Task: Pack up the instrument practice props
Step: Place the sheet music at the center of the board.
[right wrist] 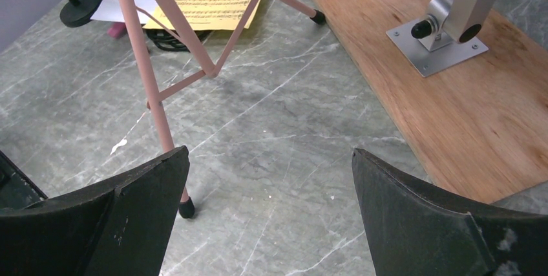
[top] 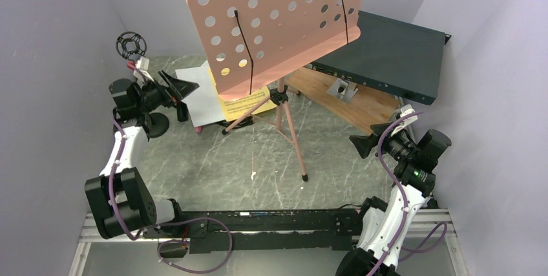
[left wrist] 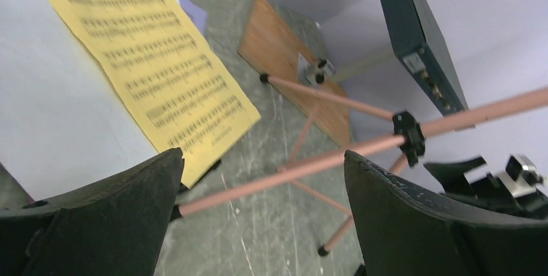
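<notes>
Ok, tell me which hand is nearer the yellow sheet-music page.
Left. The left hand hangs close by the yellow sheet-music page, on its left; the right hand is far across the table, past the pink tripod legs.

Left jaws wide apart, empty; right jaws wide apart, empty.

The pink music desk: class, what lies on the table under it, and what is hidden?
Under it a yellow sheet-music page lies on white pages, among the tripod legs. From above, the desk covers the pages' far parts.
</notes>
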Tool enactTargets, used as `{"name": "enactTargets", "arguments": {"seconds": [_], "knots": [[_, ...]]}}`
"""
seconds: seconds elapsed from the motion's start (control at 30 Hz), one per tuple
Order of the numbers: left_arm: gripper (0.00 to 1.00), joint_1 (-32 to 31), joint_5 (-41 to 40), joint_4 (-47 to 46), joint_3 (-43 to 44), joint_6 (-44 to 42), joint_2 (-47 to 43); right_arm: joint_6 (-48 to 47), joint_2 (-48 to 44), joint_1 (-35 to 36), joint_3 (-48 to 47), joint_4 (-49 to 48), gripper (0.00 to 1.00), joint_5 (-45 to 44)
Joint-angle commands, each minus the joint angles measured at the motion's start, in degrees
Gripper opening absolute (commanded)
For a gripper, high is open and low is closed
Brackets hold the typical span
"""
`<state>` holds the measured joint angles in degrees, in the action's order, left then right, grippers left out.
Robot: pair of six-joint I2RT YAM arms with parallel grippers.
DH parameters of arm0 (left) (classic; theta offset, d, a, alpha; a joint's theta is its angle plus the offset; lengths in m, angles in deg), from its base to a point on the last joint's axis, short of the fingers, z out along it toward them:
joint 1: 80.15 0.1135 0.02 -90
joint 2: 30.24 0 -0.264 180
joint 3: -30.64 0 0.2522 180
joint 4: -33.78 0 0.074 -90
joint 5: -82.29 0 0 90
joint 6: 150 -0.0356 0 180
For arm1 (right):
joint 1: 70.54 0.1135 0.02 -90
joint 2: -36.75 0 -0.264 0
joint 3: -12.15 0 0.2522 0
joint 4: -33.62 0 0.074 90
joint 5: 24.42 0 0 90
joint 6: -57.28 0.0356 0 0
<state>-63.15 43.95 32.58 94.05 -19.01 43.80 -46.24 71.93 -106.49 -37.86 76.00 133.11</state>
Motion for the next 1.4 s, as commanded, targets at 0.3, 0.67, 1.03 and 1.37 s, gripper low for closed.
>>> {"name": "enactTargets", "arguments": {"seconds": [0.3,0.67,1.03,1.37], "knots": [[0.99,-15.5,-0.3,-5.6,-8.4,-14.1,-17.9,-1.0,0.3,0.1,0.2,-1.6,1.00,0.9],[0.99,-31.3,-11.2,-1.7,-7.3,-24.1,-14.9,-1.7,0.4,0.2,0.1,-0.9,1.00,2.9],[0.76,-42.4,-29.4,-10.0,-9.7,6.3,-10.2,-1.7,0.3,0.2,0.1,-0.9,1.00,2.8],[0.59,-53.8,-46.2,-2.1,-4.8,24.5,-7.9,-1.9,-0.3,0.3,0.0,-0.5,1.00,2.9]]}}
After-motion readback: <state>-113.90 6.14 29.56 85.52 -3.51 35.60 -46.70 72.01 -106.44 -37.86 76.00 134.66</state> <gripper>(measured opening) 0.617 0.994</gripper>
